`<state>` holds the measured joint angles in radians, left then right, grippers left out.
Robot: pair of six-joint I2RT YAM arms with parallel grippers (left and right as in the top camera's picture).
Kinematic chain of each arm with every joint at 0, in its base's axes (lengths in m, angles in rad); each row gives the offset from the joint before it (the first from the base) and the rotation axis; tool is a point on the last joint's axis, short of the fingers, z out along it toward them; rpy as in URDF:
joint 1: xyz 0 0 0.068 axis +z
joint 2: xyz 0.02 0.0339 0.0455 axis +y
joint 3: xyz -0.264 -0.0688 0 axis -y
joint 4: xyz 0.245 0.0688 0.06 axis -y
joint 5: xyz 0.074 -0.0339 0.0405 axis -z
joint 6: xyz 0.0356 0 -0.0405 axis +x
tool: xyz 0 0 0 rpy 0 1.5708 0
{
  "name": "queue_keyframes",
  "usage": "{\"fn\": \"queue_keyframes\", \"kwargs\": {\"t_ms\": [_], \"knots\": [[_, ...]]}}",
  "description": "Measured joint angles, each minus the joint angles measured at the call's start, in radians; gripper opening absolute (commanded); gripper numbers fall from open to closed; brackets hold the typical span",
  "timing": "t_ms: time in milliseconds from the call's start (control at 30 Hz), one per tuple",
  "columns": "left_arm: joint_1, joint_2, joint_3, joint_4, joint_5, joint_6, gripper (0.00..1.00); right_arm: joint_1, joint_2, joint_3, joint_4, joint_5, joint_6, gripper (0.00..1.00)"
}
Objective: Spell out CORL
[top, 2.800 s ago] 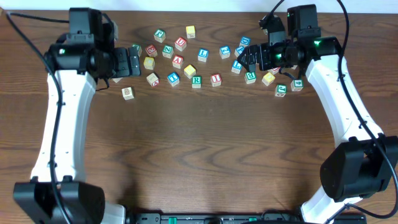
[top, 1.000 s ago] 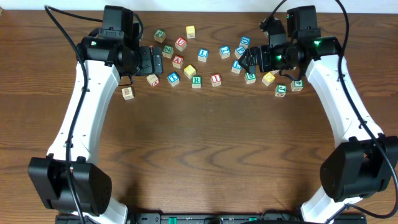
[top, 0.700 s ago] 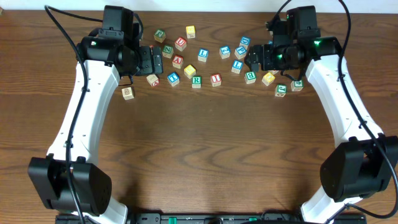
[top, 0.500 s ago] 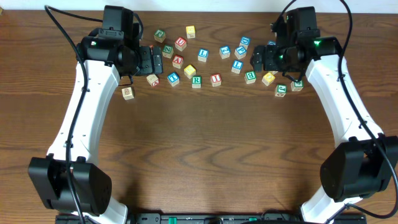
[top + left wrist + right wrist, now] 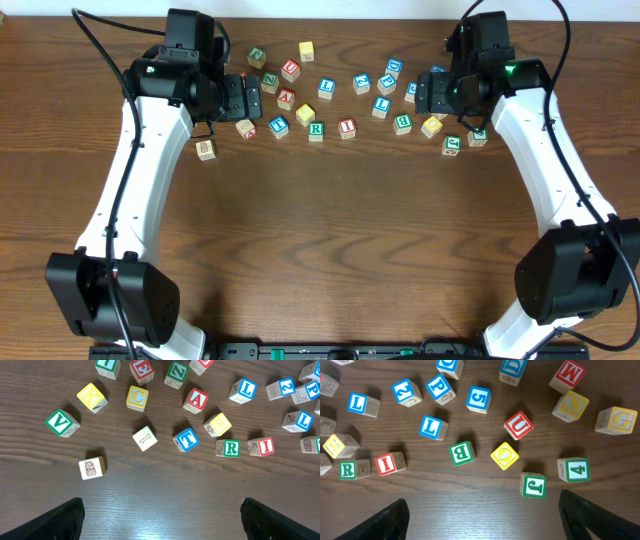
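Both grippers are open and empty above the scattered alphabet cubes. In the left wrist view my left gripper (image 5: 160,522) hovers over bare wood just short of the cubes. A yellow C cube (image 5: 137,397) lies ahead to the left and a cube with a white R on a green face (image 5: 228,448) ahead to the right. In the right wrist view my right gripper (image 5: 482,520) hovers short of a yellow O cube (image 5: 504,456). Two blue L cubes (image 5: 433,427) (image 5: 361,404) lie to its left. Overhead, the left gripper (image 5: 250,97) and right gripper (image 5: 414,95) flank the R cube (image 5: 316,129).
Many other cubes lie in a band at the back of the wooden table (image 5: 320,240): yellow K (image 5: 92,397), green V (image 5: 62,422), pineapple cube (image 5: 92,467), blue T (image 5: 186,439), red A (image 5: 195,399), red U (image 5: 518,425), green B (image 5: 462,453), green J (image 5: 533,485), green 4 (image 5: 574,469).
My right gripper has drawn back to the right, away from the blue cubes. My left arm swung right toward the cubes earlier and has since held still. No cube has moved.
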<state>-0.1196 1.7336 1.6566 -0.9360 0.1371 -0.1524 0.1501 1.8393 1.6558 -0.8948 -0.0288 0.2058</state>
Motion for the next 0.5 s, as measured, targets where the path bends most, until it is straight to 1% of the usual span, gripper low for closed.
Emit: {"fn": "queue_keyframes", "kwargs": {"t_ms": [500], "knots": [[0.0,0.0,0.0,0.0,0.0,0.0,0.98,0.0,0.0,0.0,-0.005,0.053,0.1,0.82]]}}
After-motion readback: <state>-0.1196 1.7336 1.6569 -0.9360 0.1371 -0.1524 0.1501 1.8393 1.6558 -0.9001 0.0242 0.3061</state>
